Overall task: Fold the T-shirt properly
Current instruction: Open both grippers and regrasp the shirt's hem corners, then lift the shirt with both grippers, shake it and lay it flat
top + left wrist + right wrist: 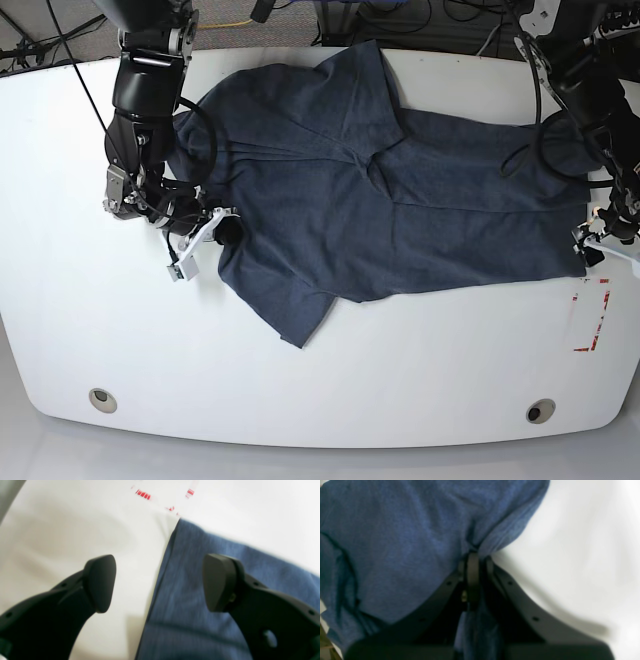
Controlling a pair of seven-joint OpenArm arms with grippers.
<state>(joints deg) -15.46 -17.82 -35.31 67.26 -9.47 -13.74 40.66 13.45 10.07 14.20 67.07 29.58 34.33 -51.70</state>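
One T-shirt (400, 210) | white table (330, 380) | red-marked strip (590, 315) beside hem

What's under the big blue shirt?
Around the dark slate-blue fabric T-shirt, the white oval table shows, so the shirt lies on it. Whatever else might sit beneath is covered by cloth and cannot be seen.

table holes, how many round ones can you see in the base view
2: one hole near the front-left edge of the table, the other hole near the front-right edge. The T-shirt could hide more.
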